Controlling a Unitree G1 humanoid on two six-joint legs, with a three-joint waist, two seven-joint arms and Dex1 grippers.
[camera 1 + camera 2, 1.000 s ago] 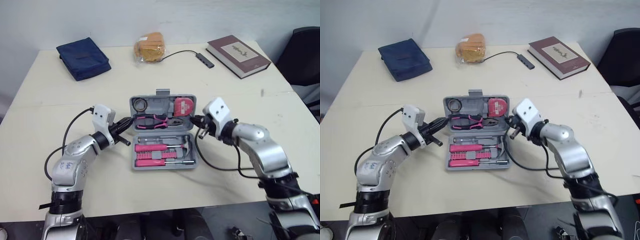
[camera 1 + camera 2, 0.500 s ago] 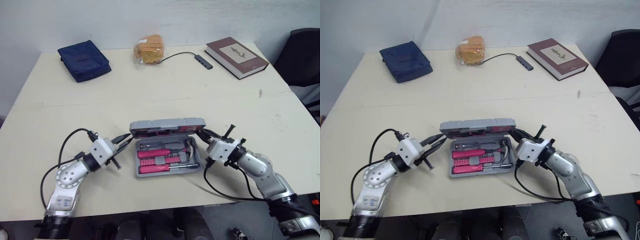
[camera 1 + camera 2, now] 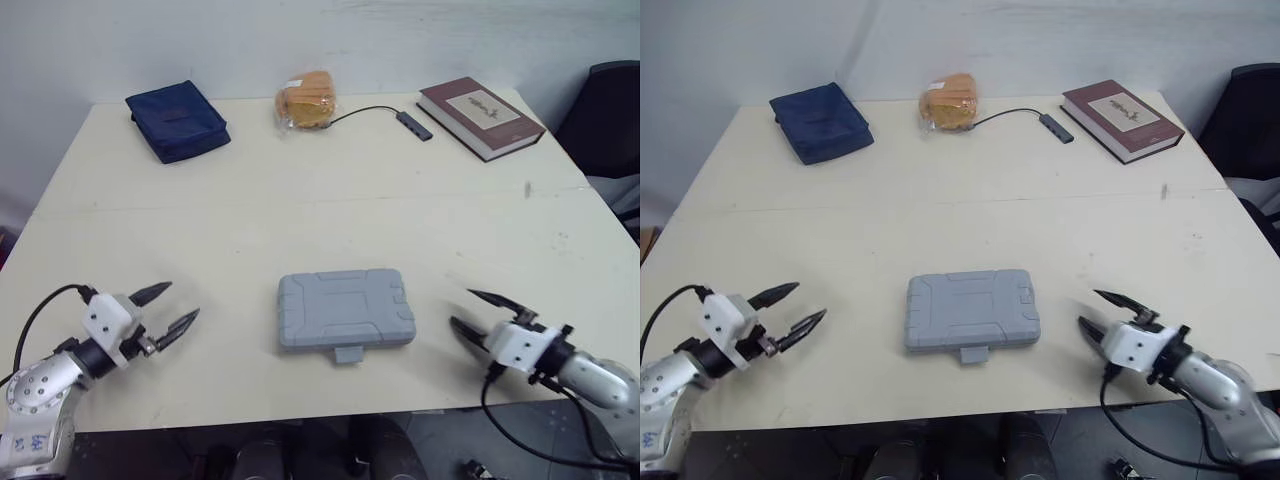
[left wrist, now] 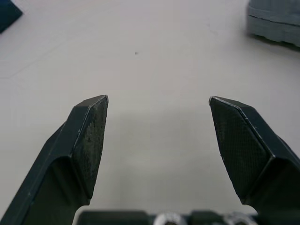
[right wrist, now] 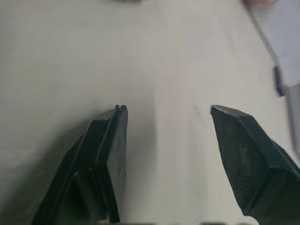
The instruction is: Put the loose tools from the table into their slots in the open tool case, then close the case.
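Two grippers: your left gripper (image 3: 183, 299) and right gripper (image 3: 461, 307) sit either side of the tool case (image 3: 346, 311), well apart from it, fingers spread wide and empty.
Tool case: closed, grey, lying flat on the table (image 3: 300, 210), latch tab on its near edge.
Beyond the case: navy pouch (image 3: 178, 120) far back to its left, bagged bread (image 3: 308, 98) straight behind, USB hub (image 3: 412, 123) on its cable and maroon book (image 3: 481, 115) back to its right.
In your way: these four all lie well beyond the case, away from both grippers.
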